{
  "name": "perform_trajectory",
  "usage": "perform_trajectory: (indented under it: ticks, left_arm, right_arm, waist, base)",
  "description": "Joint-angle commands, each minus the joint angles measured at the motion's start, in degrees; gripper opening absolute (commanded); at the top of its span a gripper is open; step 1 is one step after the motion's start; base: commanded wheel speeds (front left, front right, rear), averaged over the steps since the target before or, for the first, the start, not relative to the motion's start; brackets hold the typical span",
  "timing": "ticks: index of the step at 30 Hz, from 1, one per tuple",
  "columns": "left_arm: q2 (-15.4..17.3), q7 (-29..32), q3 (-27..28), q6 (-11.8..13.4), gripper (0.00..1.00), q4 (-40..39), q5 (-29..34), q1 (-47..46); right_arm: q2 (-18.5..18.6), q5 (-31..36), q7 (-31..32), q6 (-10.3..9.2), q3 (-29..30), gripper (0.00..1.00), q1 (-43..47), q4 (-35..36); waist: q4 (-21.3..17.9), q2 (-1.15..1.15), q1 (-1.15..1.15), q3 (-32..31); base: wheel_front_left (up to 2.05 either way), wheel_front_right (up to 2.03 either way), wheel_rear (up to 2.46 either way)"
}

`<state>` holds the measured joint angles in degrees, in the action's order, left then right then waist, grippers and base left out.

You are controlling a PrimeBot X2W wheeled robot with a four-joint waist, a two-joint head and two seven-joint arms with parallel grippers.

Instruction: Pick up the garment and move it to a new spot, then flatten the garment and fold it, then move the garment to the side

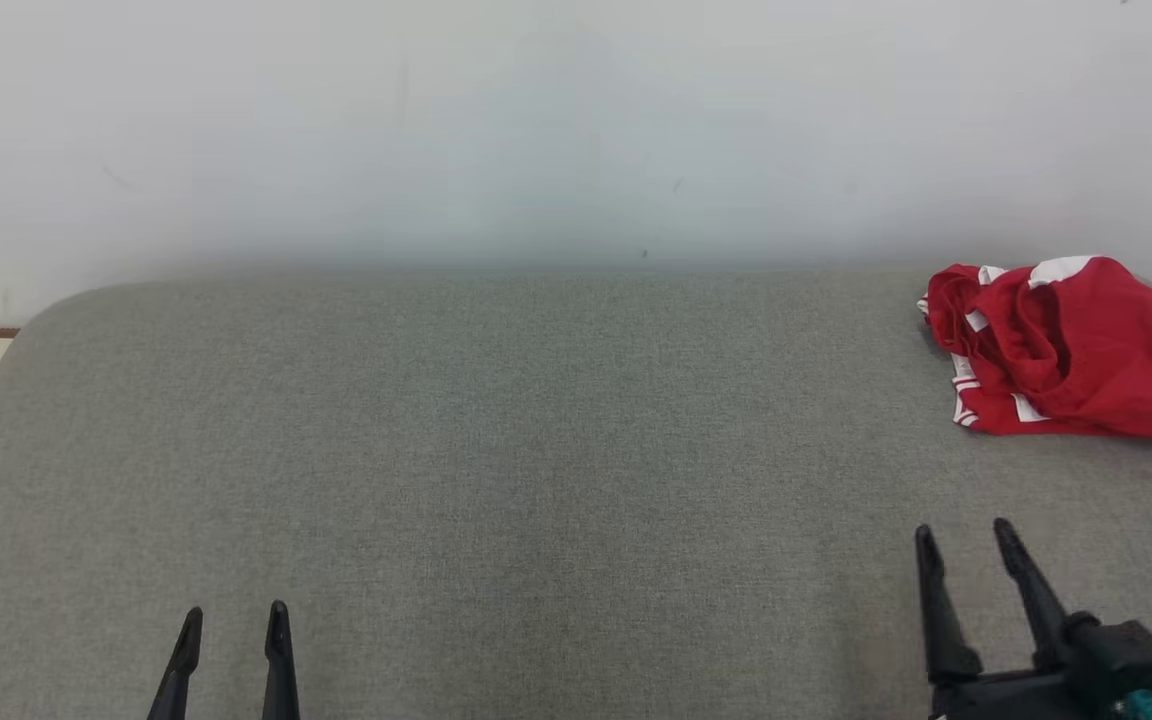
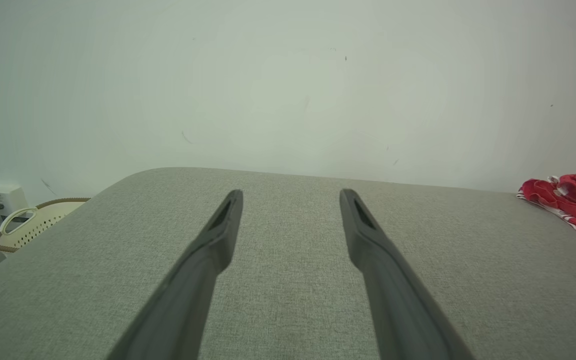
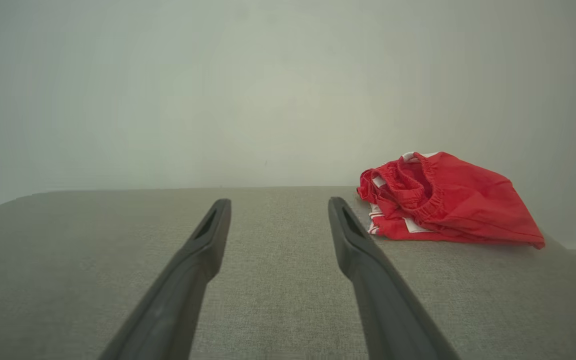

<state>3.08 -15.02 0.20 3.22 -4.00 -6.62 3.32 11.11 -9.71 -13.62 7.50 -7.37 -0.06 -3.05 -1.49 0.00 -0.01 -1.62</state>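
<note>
The garment (image 1: 1066,345) is a crumpled red piece with white trim, lying in a heap at the far right of the grey padded surface (image 1: 536,450). In the right wrist view the garment (image 3: 448,200) sits ahead and to the right of the fingers. From the left wrist it is a small red heap (image 2: 570,200) at the right edge. My right gripper (image 1: 966,530) stands open at the lower right, a short way in front of the garment and apart from it. At the lower left my left gripper (image 1: 236,615) is open, with nothing between its fingers.
A plain white wall (image 1: 576,130) runs behind the surface. Beyond its rounded left edge stands a cream perforated basket (image 2: 33,227) with a brown rim. The right corner of the surface drops off just past the garment.
</note>
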Motion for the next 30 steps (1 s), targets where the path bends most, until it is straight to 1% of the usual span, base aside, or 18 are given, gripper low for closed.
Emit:
perform_trajectory:
  ticks: [1,4,9,14,20,30]
  left_arm:
    - [-0.10,-0.22,0.17,0.23,1.00,0.21,-0.38,0.39]
    - [-0.11,-0.21,-0.09,0.31,1.00,0.74,-0.55,0.53]
    - [-0.15,-0.22,-0.30,0.58,1.00,1.09,-1.51,0.93]
    - [-0.17,-0.22,-0.03,0.86,1.00,1.04,-1.95,1.51]
    - [-0.18,-0.21,0.19,1.22,1.00,1.07,-2.23,1.61]
    - [-0.18,-0.22,-0.11,1.09,1.00,1.13,-2.41,1.62]
  right_arm:
    - [-1.35,0.88,-0.39,-0.01,-1.31,1.00,0.79,-0.30]
    - [-3.23,2.62,-0.84,-0.01,-2.95,1.00,1.03,-1.32]
    - [-4.67,4.29,-1.37,-0.01,-3.02,1.00,1.17,-3.21]
    - [-4.81,5.14,-1.53,-0.01,-1.17,1.00,0.81,-4.30]
    - [-5.04,5.26,-1.57,-0.01,-1.16,1.00,0.28,-4.60]
    - [-4.95,5.03,-1.60,-0.01,-1.37,1.00,0.27,-4.31]
  waist:
    - [-0.03,0.00,0.01,-0.24]
    - [0.07,0.00,0.01,-0.63]
    - [-0.17,0.00,0.01,-0.97]
    - [-0.72,0.00,0.01,-1.16]
    - [-1.46,0.00,0.01,-1.04]
    - [-1.40,0.00,0.01,-0.98]
  base:
    - [0.00,0.00,0.00]
    - [0.00,0.00,0.00]
    - [0.00,0.00,0.00]
    - [0.00,0.00,0.00]
    - [0.00,0.00,0.00]
    - [0.00,0.00,0.00]
